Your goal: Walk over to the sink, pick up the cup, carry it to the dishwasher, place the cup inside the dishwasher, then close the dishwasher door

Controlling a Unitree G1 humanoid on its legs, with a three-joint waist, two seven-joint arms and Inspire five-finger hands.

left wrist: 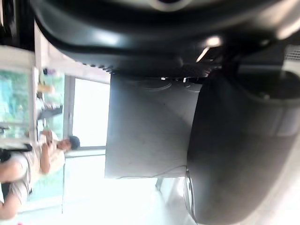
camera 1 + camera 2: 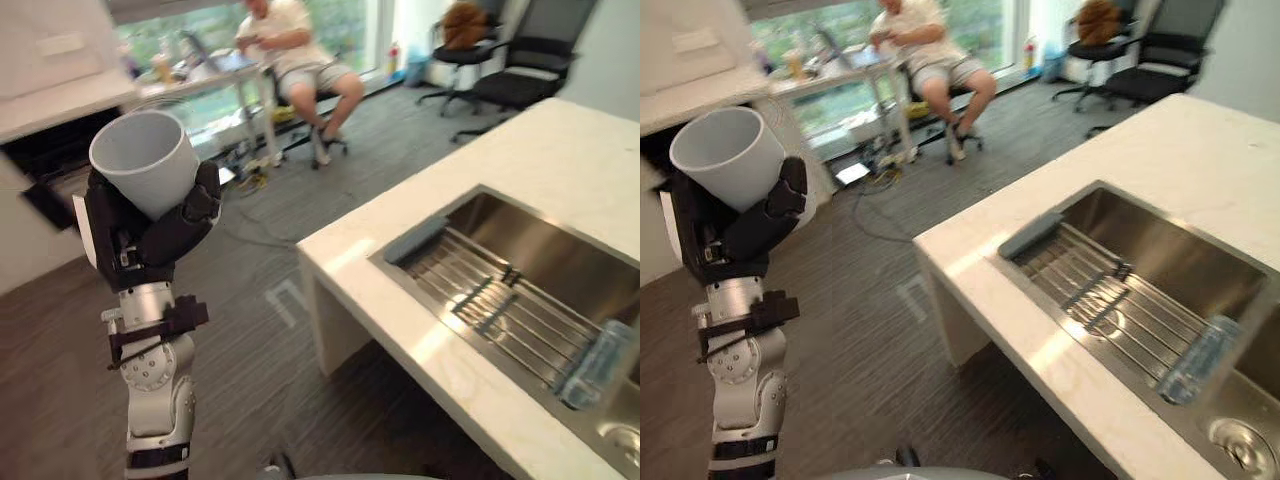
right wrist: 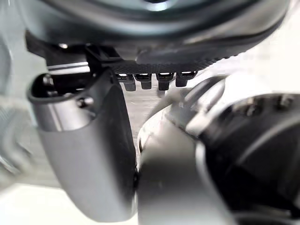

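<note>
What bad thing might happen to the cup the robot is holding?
The cup sits tilted in the left hand, gripped only round its lower part, so it might slip out and fall to the floor. Loose cables lie ahead and might trip the robot as it walks.

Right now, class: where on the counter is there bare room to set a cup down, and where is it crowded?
Free: the broad white counter beyond the sink, and the narrow strip between the sink and the counter's near edge. Crowded: the sink basin, with a rack and a clear bottle. The left hand grips the cup.
</note>
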